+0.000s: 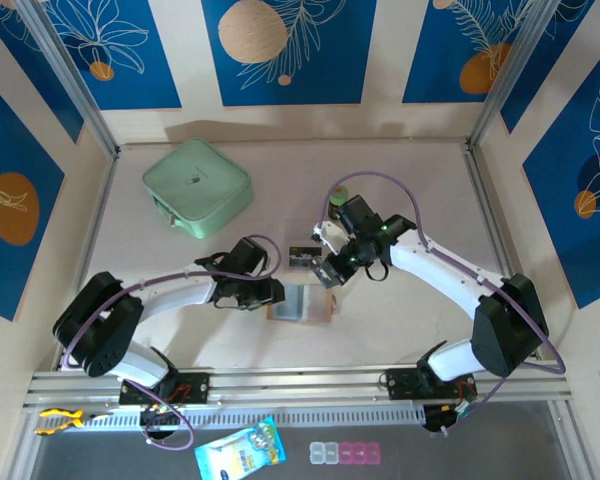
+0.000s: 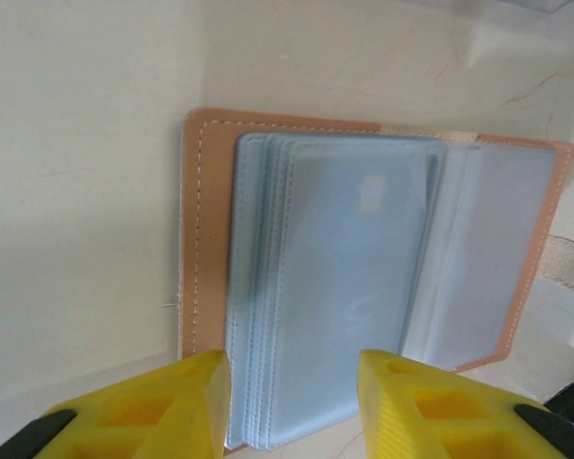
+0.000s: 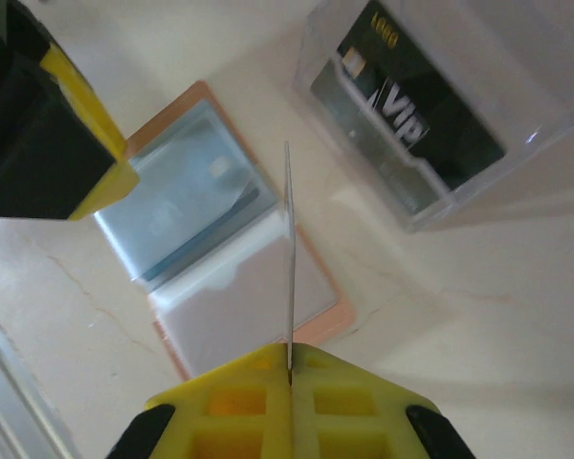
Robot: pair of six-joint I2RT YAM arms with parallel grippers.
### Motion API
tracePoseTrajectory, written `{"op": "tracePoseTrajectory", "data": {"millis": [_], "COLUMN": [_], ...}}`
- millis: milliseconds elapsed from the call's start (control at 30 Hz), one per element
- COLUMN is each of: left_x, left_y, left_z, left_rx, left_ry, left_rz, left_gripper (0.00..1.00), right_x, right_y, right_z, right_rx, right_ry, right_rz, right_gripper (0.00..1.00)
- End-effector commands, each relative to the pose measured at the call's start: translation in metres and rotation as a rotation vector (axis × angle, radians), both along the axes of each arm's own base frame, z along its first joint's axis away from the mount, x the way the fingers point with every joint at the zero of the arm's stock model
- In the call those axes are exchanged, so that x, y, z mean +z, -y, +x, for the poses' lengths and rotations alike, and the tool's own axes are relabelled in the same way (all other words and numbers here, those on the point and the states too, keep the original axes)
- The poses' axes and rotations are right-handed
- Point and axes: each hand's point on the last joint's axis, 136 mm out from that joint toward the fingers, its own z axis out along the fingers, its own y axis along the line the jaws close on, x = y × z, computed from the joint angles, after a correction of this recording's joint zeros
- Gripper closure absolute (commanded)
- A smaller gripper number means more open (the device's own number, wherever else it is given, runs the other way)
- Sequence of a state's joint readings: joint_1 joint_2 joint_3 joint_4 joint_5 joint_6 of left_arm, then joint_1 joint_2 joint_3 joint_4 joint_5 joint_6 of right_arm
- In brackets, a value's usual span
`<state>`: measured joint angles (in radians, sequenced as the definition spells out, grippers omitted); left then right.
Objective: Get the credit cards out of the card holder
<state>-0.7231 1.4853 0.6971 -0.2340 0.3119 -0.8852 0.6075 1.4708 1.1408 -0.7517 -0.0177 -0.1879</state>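
The card holder (image 2: 206,239) lies open on the table, tan with a stack of clear sleeves (image 2: 335,287); a pale card shows inside the top sleeve. My left gripper (image 2: 294,373) is open, its yellow fingers apart over the near edge of the sleeve stack. My right gripper (image 3: 289,359) is shut on one thin credit card (image 3: 289,249), seen edge-on and held upright above the card holder (image 3: 230,287). In the top view the card holder (image 1: 302,304) lies between the left gripper (image 1: 275,293) and the right gripper (image 1: 327,272).
A transparent plastic box (image 3: 430,115) with a dark card inside stands just beyond the card holder, also seen from above (image 1: 302,255). A mint-green square case (image 1: 197,187) sits at the back left. Metal rails edge the table.
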Motion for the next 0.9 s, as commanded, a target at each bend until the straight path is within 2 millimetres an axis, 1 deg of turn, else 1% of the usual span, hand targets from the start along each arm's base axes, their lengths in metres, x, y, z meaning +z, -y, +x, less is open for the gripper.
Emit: {"op": "tracePoseTrajectory", "data": {"millis": [0, 133, 267, 467, 600, 700, 867], "left_x": [-0.003, -0.002, 0.002, 0.016, 0.023, 0.025, 0.027], "left_y": [0.002, -0.001, -0.001, -0.009, -0.016, -0.021, -0.028], "left_z": [-0.005, -0.007, -0.007, -0.002, -0.002, -0.003, -0.005], "left_rx": [-0.002, 0.006, 0.0, 0.019, 0.035, 0.049, 0.064], "left_ry": [-0.02, -0.015, -0.007, 0.033, 0.049, 0.054, 0.062], "left_rz": [-0.021, -0.018, -0.02, -0.004, 0.003, 0.002, 0.011], "left_gripper": [0.61, 0.61, 0.61, 0.61, 0.6, 0.6, 0.59], "right_x": [-0.002, -0.002, 0.003, 0.006, 0.012, 0.016, 0.003], "right_y": [0.005, 0.004, -0.003, -0.013, -0.023, -0.028, -0.03], "right_z": [0.006, 0.022, 0.037, 0.058, 0.068, 0.073, 0.074], "right_rx": [0.126, 0.195, 0.283, 0.417, 0.476, 0.504, 0.543], "right_ry": [0.031, 0.069, 0.079, 0.08, 0.077, 0.068, 0.026], "right_rz": [-0.078, -0.109, -0.084, -0.093, -0.075, -0.062, -0.078], "right_gripper": [1.0, 1.0, 1.0, 1.0, 1.0, 1.0, 1.0]}}
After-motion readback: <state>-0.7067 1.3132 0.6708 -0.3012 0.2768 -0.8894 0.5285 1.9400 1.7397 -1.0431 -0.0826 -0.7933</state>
